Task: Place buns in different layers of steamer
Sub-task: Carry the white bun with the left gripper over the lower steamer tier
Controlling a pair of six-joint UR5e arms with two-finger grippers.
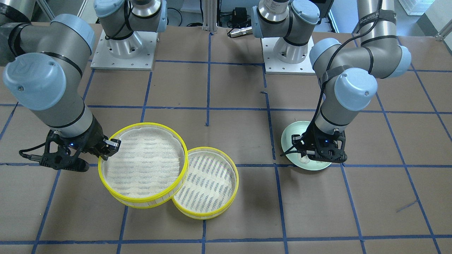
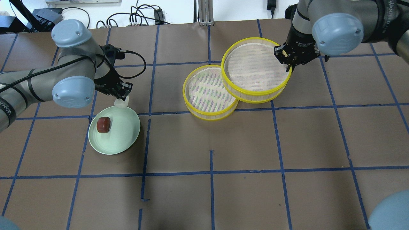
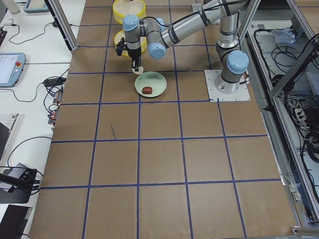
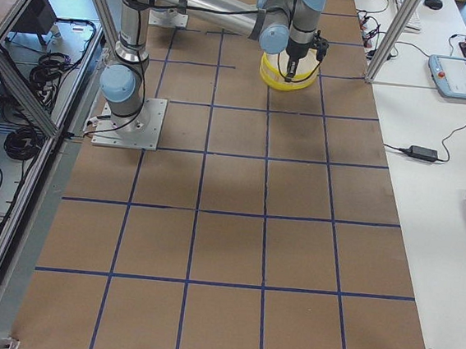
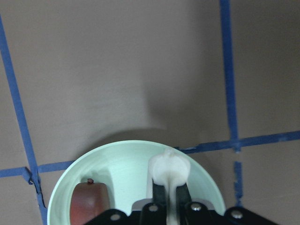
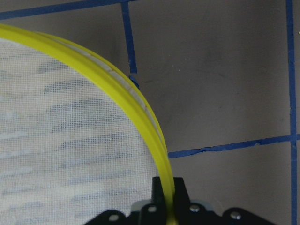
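White bun (image 2: 121, 103), pinched in the left gripper (image 2: 123, 97), is at the green plate (image 2: 126, 135)'s upper rim at overhead left, with the brown bun (image 2: 103, 124) on the plate. At upper right, the right gripper (image 2: 288, 64) clamps the rim of the upper steamer tray (image 2: 255, 73), which overlaps the lower tray (image 2: 204, 94). From the front, the left arm (image 1: 339, 106) hides much of the plate.

Open table (image 2: 166, 95) separates the plate (image 2: 126, 132) from the lower tray (image 2: 207, 92). The upper tray (image 2: 255, 67) overhangs it, seemingly blocking one side.
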